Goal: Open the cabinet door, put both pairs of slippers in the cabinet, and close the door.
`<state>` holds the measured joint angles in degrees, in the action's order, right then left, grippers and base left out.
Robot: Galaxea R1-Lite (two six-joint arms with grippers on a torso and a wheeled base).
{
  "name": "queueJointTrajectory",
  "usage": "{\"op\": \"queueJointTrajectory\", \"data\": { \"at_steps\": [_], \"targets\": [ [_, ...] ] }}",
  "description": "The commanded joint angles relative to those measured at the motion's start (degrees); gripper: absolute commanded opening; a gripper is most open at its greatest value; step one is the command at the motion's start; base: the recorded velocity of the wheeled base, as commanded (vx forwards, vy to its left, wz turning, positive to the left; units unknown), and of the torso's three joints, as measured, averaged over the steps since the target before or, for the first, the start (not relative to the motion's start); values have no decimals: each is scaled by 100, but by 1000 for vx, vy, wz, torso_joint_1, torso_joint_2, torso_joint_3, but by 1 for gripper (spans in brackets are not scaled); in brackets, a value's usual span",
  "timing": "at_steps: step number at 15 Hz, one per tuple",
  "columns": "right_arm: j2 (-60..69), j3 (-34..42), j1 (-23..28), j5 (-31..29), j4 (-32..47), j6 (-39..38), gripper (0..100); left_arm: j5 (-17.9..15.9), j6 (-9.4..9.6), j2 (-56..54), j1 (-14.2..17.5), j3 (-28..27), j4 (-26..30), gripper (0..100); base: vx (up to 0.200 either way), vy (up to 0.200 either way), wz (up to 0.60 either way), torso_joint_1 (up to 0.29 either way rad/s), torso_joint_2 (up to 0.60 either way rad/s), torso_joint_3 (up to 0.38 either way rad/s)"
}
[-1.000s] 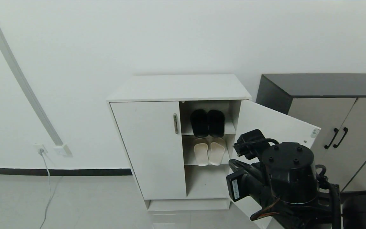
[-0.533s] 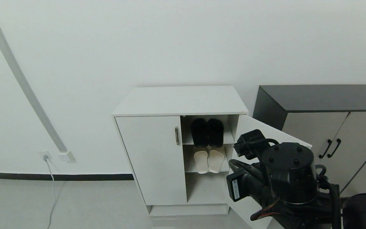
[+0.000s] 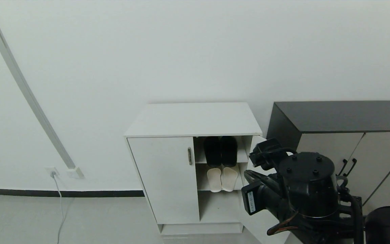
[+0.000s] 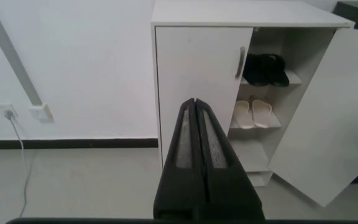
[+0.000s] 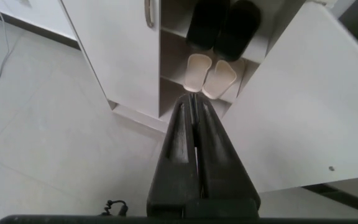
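Starting at the left gripper (image 4: 195, 104): pinched fully shut, fingers flat against each other, gripping nothing, hanging in open air out in front of the cabinet (image 3: 195, 118) and well apart from it, roughly facing the closed left door (image 3: 163, 179). Same deal with the right gripper (image 5: 193, 99): clamped tight, nothing held, hovering over the floor (image 5: 55, 124) short of the cabinet's open half, pointed about at the white slippers (image 5: 199, 71). Not touching anything, either one. Moving outward: cabinet all white, backed up against the wall (image 3: 195, 51), left door shut with a slim metal handle (image 3: 189, 156) standing upright along its inner edge, right door (image 4: 337, 112) swung wide open toward the robot's right. Inside the open half, black slippers (image 3: 212, 150) side by side on the top shelf (image 3: 242, 158), white slippers side by side on the shelf right below (image 3: 201, 186). So both pairs already in there, door not yet closed. Further out on the right, just beside the white one, a dark-topped cabinet (image 3: 337, 115) with black handles (image 3: 346, 167) on its pale fronts. Off to the left, well apart from everything, a wall socket (image 3: 51, 171) with a grey cable (image 3: 61, 210) plugged in and trailing down toward the floor, a small box (image 3: 76, 173) next to the socket, a white conduit strip (image 3: 25, 88) running diagonally up the wall from that box, and a black stripe (image 3: 63, 193) along the foot of the wall.
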<state>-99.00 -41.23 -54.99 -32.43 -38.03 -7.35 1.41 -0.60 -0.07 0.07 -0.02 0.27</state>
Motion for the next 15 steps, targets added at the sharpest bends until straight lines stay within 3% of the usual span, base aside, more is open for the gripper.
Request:
{"op": "queueJointTrajectory", "data": {
  "at_steps": [1,13,15],
  "targets": [
    [3,1,-3,0,-11,-3,0,-1,-11,7,1,2,0,0,0,0,0,168,-383,-207],
    [-137,89,217,8,-283,296,0,-36,7,7,1,-6,0,0,0,0,0,20,-47,-25],
    [-146,89,243,17,-319,296,0,-36,7,7,1,-6,0,0,0,0,-600,-2,-7,5]
  ]
}}
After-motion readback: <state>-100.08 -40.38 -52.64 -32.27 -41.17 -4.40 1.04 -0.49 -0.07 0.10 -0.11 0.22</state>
